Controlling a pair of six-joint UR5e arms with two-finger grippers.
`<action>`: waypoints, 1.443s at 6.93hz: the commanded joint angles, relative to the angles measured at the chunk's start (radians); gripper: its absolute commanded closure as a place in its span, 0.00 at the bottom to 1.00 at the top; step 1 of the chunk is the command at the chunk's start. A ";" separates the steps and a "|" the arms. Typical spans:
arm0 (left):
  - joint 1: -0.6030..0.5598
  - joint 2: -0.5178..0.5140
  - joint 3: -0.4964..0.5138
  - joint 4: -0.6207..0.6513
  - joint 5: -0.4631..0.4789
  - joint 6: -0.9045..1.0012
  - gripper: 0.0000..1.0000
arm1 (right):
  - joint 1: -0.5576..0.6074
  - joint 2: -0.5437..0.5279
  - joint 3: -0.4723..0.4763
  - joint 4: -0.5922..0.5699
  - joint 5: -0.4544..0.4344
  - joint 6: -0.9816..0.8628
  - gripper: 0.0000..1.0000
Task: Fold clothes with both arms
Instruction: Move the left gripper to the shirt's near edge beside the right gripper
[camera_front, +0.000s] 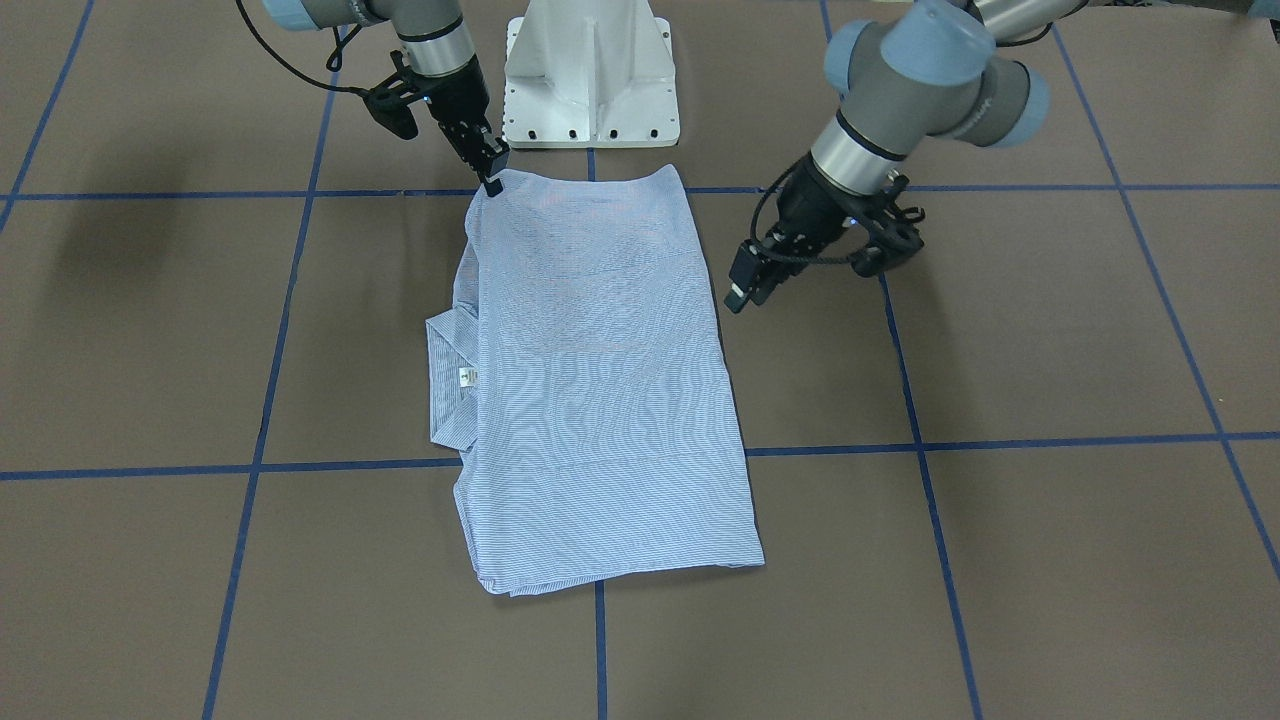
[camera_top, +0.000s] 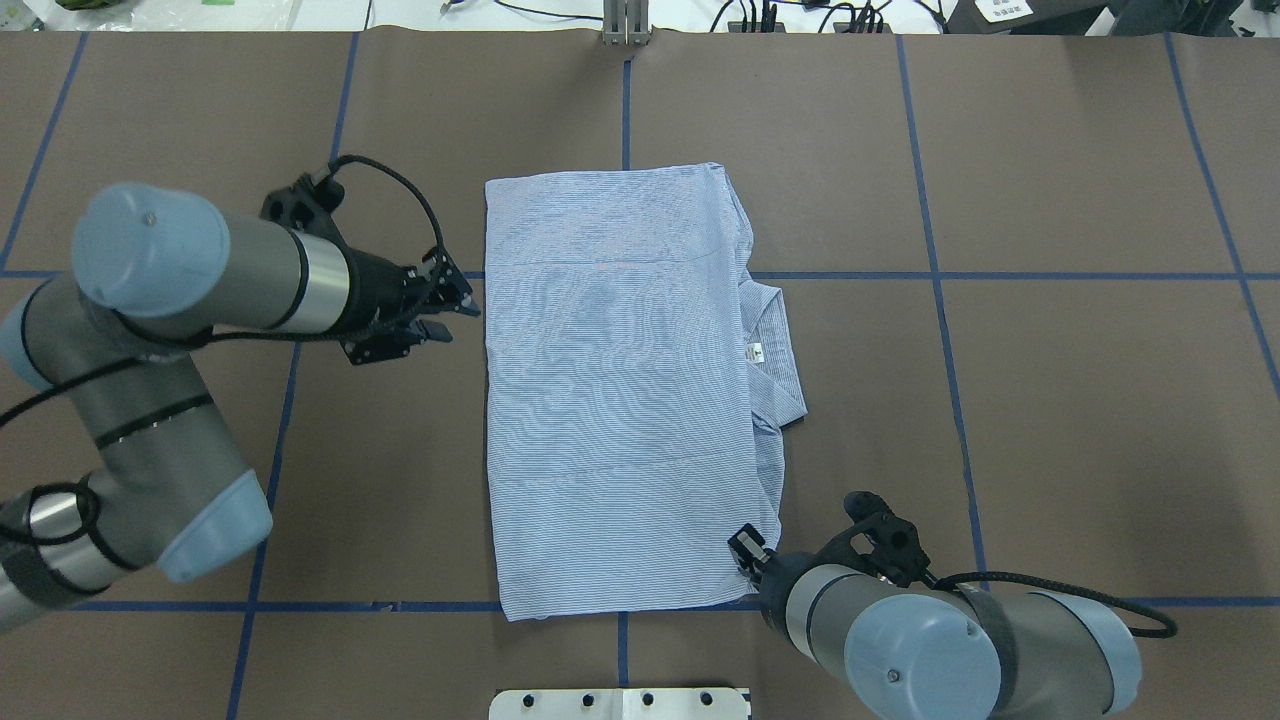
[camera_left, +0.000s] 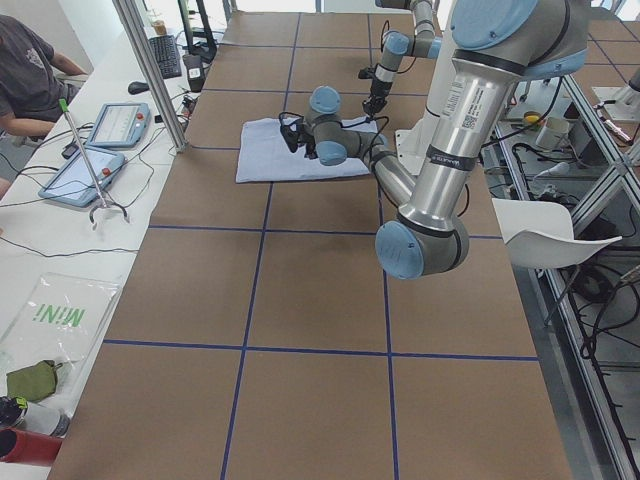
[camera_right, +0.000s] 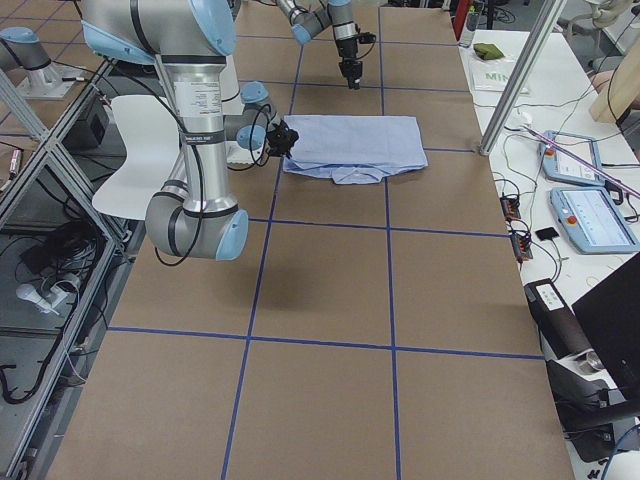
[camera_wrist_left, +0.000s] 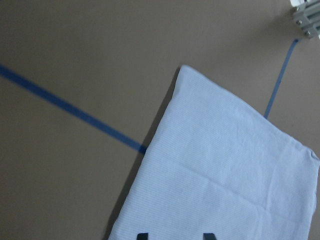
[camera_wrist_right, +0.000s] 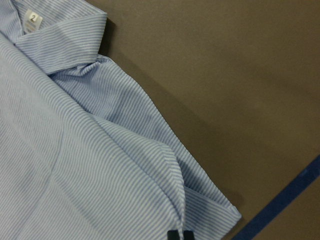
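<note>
Nearest the white pedestal (camera_top: 620, 703), you see the right gripper (camera_top: 745, 548), its fingers pinched together on the near right corner of the shirt (camera_top: 620, 400). The shirt lies folded into a long rectangle in the middle of the table (camera_top: 1050, 400), with its collar (camera_top: 775, 345) and white label (camera_top: 756, 352) poking out to the right. Farther along, the left gripper (camera_top: 458, 315) hangs at the shirt's left edge, fingers spread, gripping nothing.

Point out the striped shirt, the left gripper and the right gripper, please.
shirt (camera_top: 620, 400), overhead view, middle of the folded fabric.
left gripper (camera_top: 460, 316), overhead view, midway between its open fingertips.
right gripper (camera_front: 492, 183), front-facing view, between its fingertips, at the shirt's corner.
</note>
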 joint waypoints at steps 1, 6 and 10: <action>0.228 0.109 -0.134 0.041 0.151 -0.153 0.53 | 0.000 -0.001 0.004 0.000 0.002 0.000 1.00; 0.416 0.108 -0.066 0.044 0.260 -0.223 0.53 | 0.000 0.001 0.004 0.000 0.001 -0.001 1.00; 0.450 0.103 -0.053 0.044 0.260 -0.225 0.57 | 0.000 -0.001 0.009 0.000 0.002 -0.001 1.00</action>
